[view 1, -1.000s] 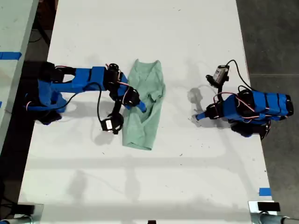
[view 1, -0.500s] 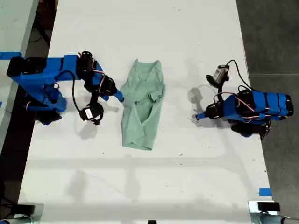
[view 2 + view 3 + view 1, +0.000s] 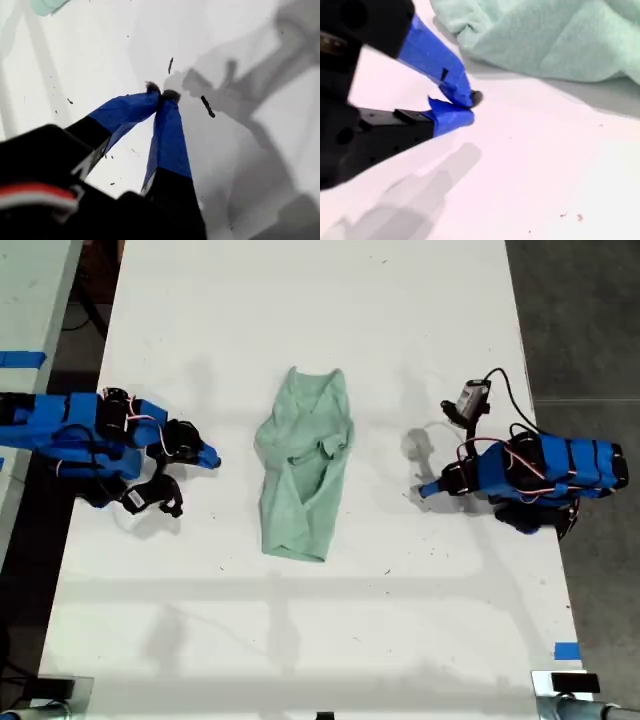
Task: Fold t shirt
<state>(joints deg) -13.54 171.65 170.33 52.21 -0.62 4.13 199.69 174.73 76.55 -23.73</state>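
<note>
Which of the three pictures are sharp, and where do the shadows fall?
Exterior view: sharp, with soft grey shadows on the table beside both arms. First wrist view: slightly soft, with broad arm shadows beyond my first hand. Second wrist view: blurred; the shirt lacks detail.

My first pincer, blue-taped black plastic: tips pressed together, off the exterior view's right of the pale mint-green fabric t shirt. My second pincer: likewise closed, beyond the shirt's opposite side, clear of it.

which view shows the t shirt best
The exterior view: the whole t shirt lies wrinkled mid-table, clear of both arms. The second wrist view shows only a near edge; the first wrist view catches a mint sliver at the frame's edge.
</note>
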